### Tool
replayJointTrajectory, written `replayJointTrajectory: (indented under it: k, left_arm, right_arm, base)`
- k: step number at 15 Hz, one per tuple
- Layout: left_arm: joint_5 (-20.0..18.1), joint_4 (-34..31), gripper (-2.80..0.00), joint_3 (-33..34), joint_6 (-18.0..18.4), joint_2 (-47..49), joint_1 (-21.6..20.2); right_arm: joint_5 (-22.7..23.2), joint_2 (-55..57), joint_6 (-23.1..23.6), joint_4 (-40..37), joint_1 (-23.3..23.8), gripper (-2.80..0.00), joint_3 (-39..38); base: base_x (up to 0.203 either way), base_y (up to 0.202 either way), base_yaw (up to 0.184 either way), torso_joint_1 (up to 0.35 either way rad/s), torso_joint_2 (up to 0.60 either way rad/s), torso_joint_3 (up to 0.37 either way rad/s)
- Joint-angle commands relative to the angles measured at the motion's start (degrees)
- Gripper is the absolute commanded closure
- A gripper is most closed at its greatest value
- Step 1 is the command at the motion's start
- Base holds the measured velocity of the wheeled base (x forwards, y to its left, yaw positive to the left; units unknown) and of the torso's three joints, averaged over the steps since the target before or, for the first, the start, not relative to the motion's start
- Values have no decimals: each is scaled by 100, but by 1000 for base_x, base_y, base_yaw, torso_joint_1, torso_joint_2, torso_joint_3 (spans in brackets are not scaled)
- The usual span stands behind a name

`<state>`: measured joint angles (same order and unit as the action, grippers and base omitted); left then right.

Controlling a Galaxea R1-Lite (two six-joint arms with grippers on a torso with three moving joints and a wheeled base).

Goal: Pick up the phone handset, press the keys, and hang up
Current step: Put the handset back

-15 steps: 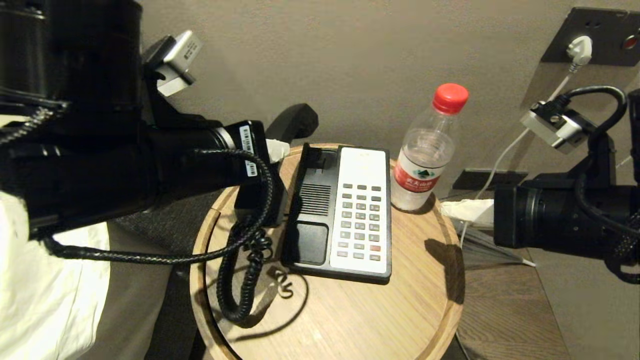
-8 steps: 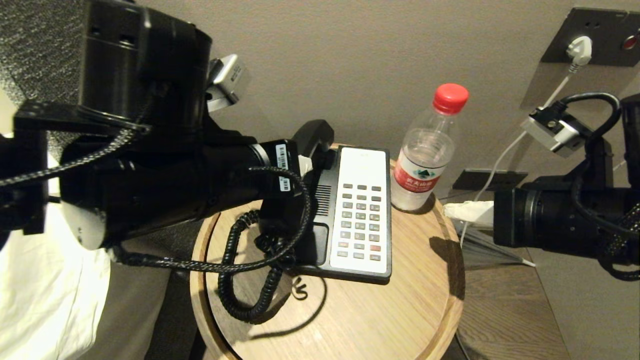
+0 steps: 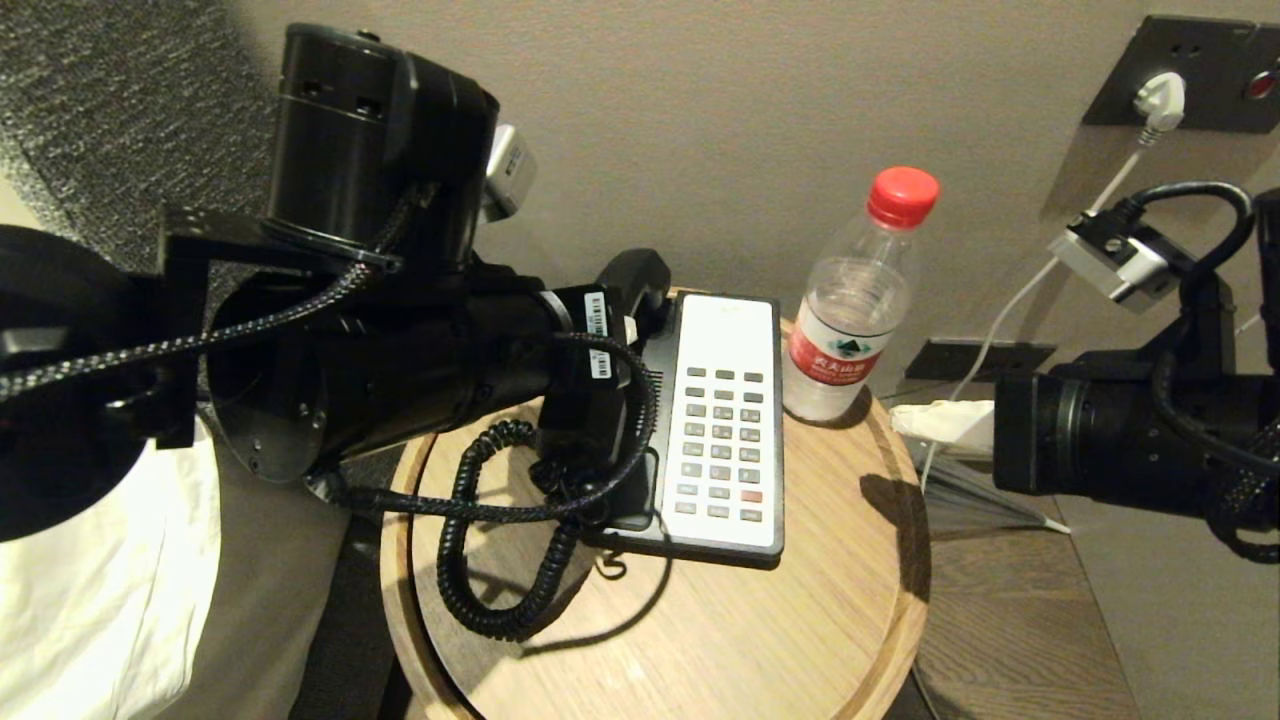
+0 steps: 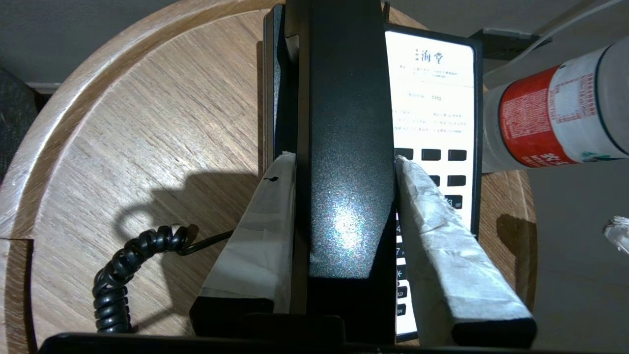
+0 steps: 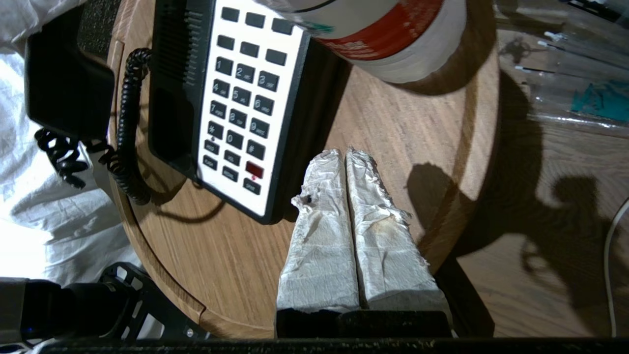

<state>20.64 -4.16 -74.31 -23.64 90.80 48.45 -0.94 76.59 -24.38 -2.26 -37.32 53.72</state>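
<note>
Jaws of the left gripper clamp the phone handset across its narrow width, its long axis running parallel to the phone base and directly above the cradle. Right gripper hangs pressed together, empty, over the bench.

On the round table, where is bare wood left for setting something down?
Free: the near part of the round table, in front of the phone base, and a strip along its right rim below the water bottle. Crowded: the left side, with the coiled cord and left claw gripping the phone handset.
</note>
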Motion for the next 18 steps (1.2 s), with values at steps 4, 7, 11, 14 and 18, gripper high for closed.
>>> replayJointTrajectory:
  k: [4, 7, 11, 14, 18]
  left_arm:
    - [24, -74, 0, 20, -18, -42, 105]
    - [28, -105, 0, 80, -18, -44, 133]
    - [45, -171, 0, 225, -14, 0, 200]
    - [54, -173, 0, 233, -9, 25, 217]
    - [46, -173, 0, 268, 158, 61, 262]
  right_arm:
    - [-3, 40, -14, -3, 31, 0, -11]
    - [-3, 57, -18, 6, 63, 0, -11]
    - [6, 75, -23, 6, 128, 0, -20]
    - [6, 92, -23, 6, 128, 0, -24]
    - [6, 119, -23, 14, 128, 0, -46]
  base:
    - [0, 0, 0, 0, 0, 0]
    - [0, 0, 0, 0, 0, 0]
    - [0, 0, 0, 0, 0, 0]
    - [0, 0, 0, 0, 0, 0]
    - [0, 0, 0, 0, 0, 0]
